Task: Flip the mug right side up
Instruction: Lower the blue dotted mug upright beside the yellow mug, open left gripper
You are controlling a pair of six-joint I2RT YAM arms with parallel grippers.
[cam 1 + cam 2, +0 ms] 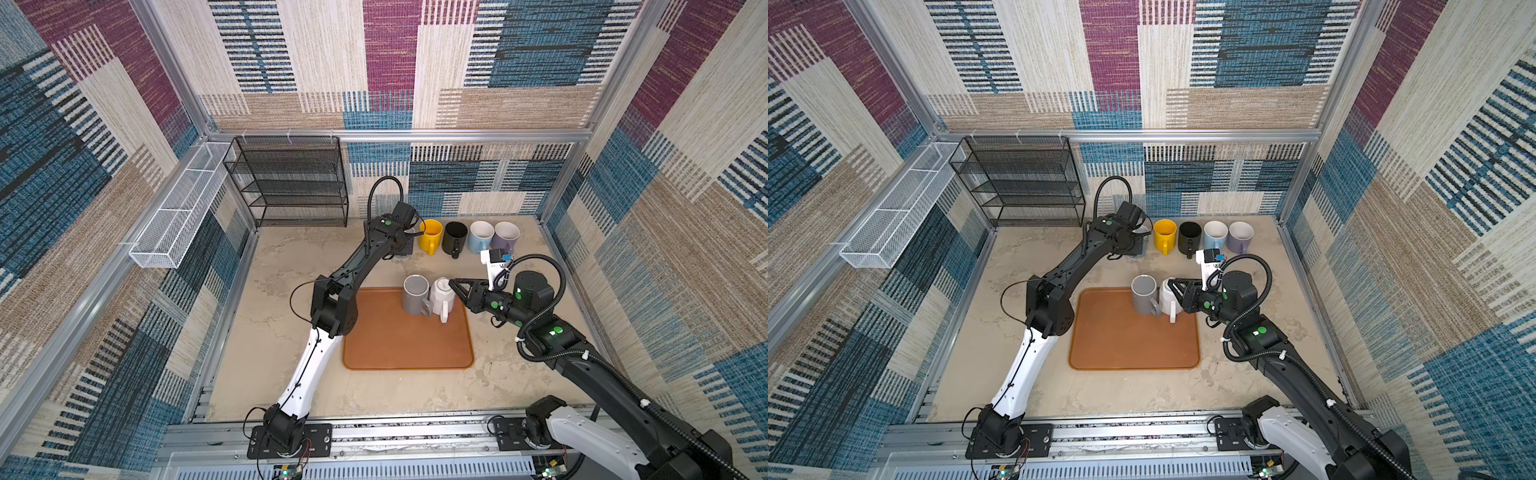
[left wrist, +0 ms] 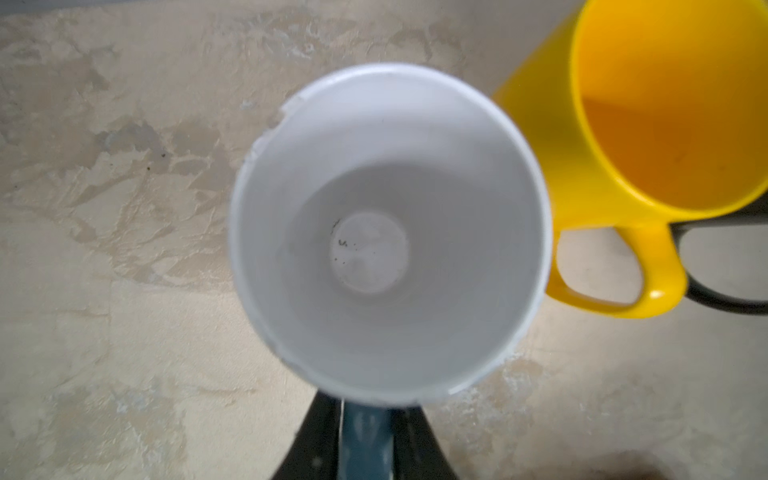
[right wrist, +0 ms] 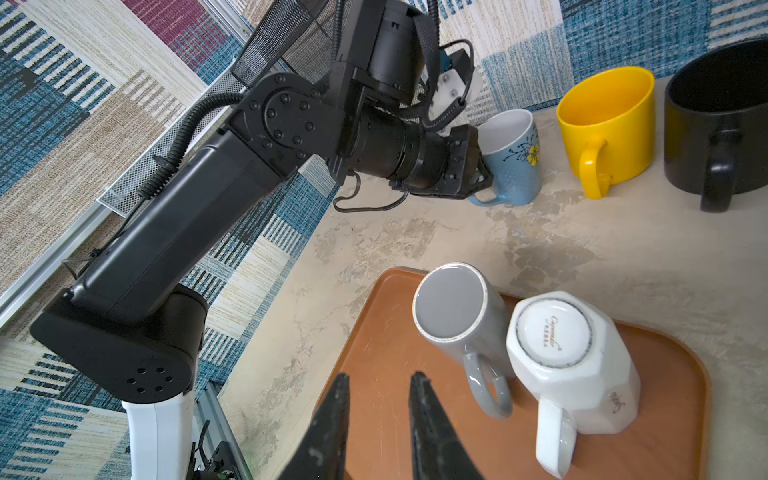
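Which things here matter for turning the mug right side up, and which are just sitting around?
In play: grey mug and white mug, upside down on the tray; flowered mug at the left gripper; right gripper.
Bystanders: yellow mug, black mug, pale blue mug, lilac mug, rack, basket.

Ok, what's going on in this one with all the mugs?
The left gripper has its jaws on either side of the handle of a blue flowered mug. That mug stands right side up on the table beside the yellow mug in the back row. Whether the jaws grip it is unclear. The right gripper hovers open and empty over the orange tray, near the grey mug and the white mug. Both are upside down there, not yet turned.
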